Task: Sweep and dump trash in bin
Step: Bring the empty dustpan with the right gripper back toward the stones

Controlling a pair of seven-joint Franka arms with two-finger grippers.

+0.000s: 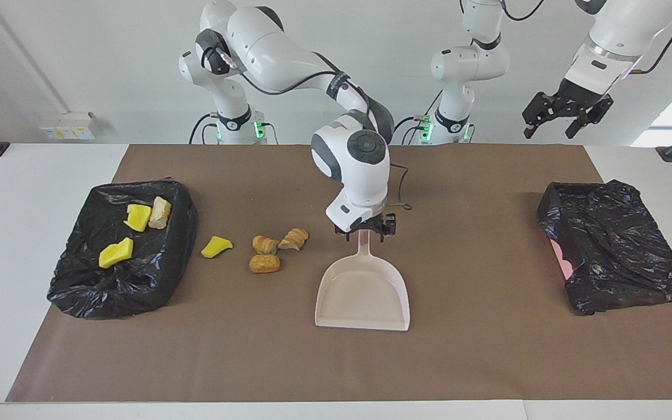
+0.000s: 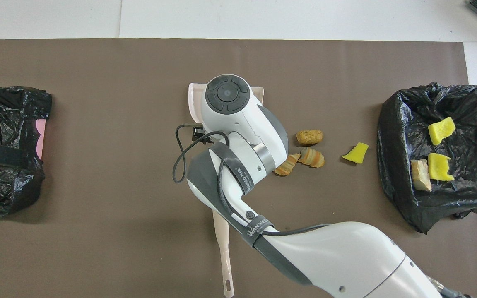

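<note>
The beige dustpan (image 1: 363, 294) lies flat on the brown mat mid-table, its handle pointing toward the robots. My right gripper (image 1: 365, 228) stands open over that handle, a finger on either side. In the overhead view the right wrist covers the gripper and most of the dustpan (image 2: 194, 99). Loose trash lies on the mat between dustpan and bin: three bread lumps (image 1: 264, 263) (image 2: 309, 137) and one yellow sponge scrap (image 1: 216, 246) (image 2: 356, 153). The black-bagged bin (image 1: 137, 291) (image 2: 400, 194) at the right arm's end holds two yellow scraps and a bread piece. My left gripper (image 1: 566, 114) hangs open, high up.
The beige brush (image 2: 223, 248) lies on the mat nearer to the robots than the dustpan, partly under the right arm. A second black-bagged bin (image 1: 622, 256) (image 2: 6, 111) sits at the left arm's end. A loose cable (image 1: 399, 195) hangs off the right wrist.
</note>
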